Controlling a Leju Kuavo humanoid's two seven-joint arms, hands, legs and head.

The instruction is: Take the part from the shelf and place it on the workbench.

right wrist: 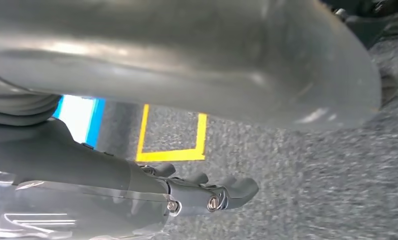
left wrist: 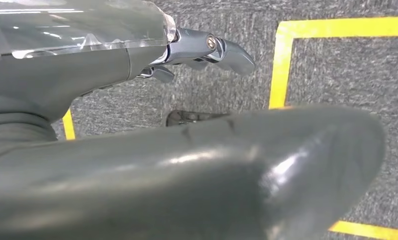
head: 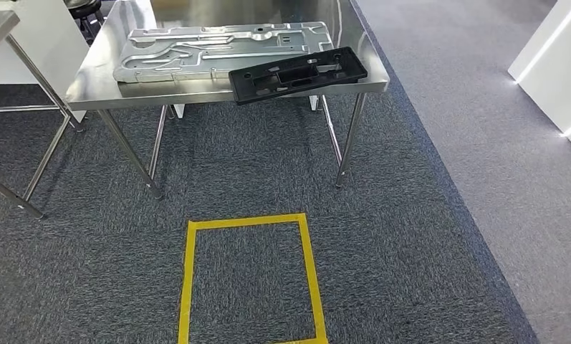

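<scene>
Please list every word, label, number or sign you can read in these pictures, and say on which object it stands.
None can be read. The black part and the silver plate on the table carry no legible print. The yellow tape on the floor is a plain square outline without text.

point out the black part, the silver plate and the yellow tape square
black part (head: 298,74), head view, on its flat middle.
silver plate (head: 189,51), head view, on its ribbed centre.
yellow tape square (head: 190,279), head view, on its left strip.
</scene>
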